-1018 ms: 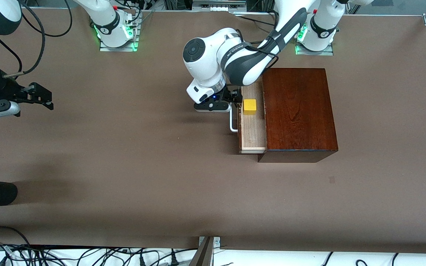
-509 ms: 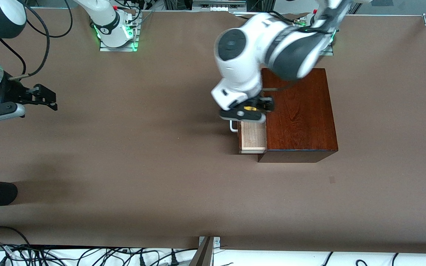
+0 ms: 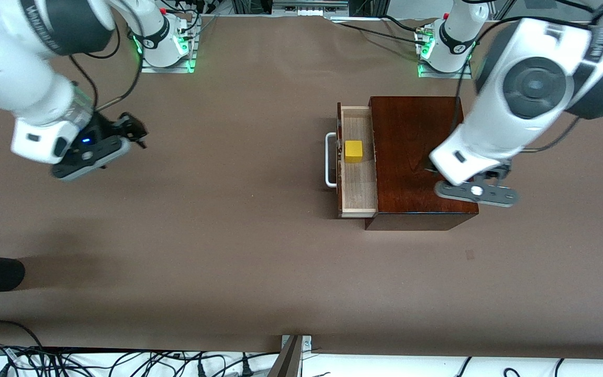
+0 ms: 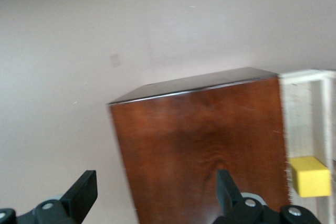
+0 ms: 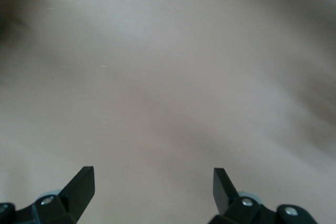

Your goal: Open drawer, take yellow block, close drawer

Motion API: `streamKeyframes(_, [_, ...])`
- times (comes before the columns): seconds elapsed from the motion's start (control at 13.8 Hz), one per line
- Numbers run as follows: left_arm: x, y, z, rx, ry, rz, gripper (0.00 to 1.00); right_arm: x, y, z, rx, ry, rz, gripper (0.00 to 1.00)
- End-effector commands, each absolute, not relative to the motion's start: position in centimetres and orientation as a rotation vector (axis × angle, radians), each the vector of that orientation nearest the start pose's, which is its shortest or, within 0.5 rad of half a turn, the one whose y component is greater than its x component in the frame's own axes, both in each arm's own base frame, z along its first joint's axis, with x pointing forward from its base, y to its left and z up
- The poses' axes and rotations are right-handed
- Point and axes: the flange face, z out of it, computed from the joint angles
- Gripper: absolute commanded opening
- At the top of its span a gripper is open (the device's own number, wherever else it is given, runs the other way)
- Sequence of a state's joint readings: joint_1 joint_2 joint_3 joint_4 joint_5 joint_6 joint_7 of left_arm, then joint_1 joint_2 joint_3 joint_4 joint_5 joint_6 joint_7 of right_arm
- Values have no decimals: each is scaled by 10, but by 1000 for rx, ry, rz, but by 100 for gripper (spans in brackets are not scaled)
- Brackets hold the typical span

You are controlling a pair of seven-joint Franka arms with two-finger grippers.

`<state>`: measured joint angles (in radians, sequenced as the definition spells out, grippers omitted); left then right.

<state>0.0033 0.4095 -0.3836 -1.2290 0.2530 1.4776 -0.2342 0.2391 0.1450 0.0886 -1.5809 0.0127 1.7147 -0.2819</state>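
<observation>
Brown table (image 3: 228, 235) fills the front view. Right of center, the left gripper (image 4: 152, 198) hangs with fingers spread wide over the wooden box (image 3: 422, 157), holding nothing. At upper left, the right gripper (image 5: 152, 195) is spread too. Mid-frame, the yellow block (image 3: 354, 151) sits in the open drawer (image 3: 356, 193)

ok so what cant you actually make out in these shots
- Drawer interior: in the front view the wooden box covers the part under its top; how far in it runs is hidden.
- Left gripper: in the front view the arm's wrist covers it.
- Yellow block: the left wrist view shows it blurred, near the picture's edge.
- Right gripper: the right wrist view shows its fingers over blurred table.
</observation>
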Motion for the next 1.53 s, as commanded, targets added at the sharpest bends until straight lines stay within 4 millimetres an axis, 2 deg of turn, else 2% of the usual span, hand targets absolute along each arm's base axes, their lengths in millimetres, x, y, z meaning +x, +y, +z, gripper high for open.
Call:
streamKeyframes(0.0, [640, -99, 555, -3085, 49, 183, 100, 541, 270, 555, -2866, -1138, 19, 100])
streamKeyframes(0.07, [640, -73, 569, -3130, -27, 162, 100, 527, 303, 550, -2826, -1223, 27, 100])
streamKeyframes(0.15, [641, -60, 576, -3146, -64, 148, 100, 521, 331, 543, -2789, -1278, 8, 100])
streamKeyframes(0.29, [640, -52, 581, -3145, -91, 144, 100, 512, 384, 545, -2714, -1376, -55, 100])
streamKeyframes(0.44, [638, -43, 586, -3177, -126, 161, 100, 493, 440, 546, -2613, -1539, -87, 100])
streamKeyframes(0.65, [620, -33, 598, -3146, -156, 140, 100, 481, 509, 520, -2445, -1830, -109, 100])
streamKeyframes(0.73, [610, -36, 599, -3136, -159, 122, 100, 478, 525, 509, -2389, -1902, -112, 100])
streamKeyframes(0.8, [601, -23, 600, -3147, -212, 78, 100, 471, 541, 500, -2339, -1959, -126, 100])
streamKeyframes(0.87, [595, -21, 599, -3160, -193, 42, 100, 464, 556, 490, -2316, -2008, -146, 100])
streamKeyframes(1.02, [580, -18, 599, -3158, -17, -35, 100, 453, 581, 467, -2260, -2101, -209, 100])
streamKeyframes(1.16, [550, -18, 596, -3151, 0, -122, 100, 449, 598, 447, -2202, -2143, -253, 100])
streamKeyframes(1.31, [542, -16, 595, -3148, 17, -113, 100, 446, 611, 436, -2178, -2167, -294, 100])
streamKeyframes(1.45, [545, -12, 593, -3149, -7, -96, 100, 449, 621, 425, -2161, -2184, -316, 100])
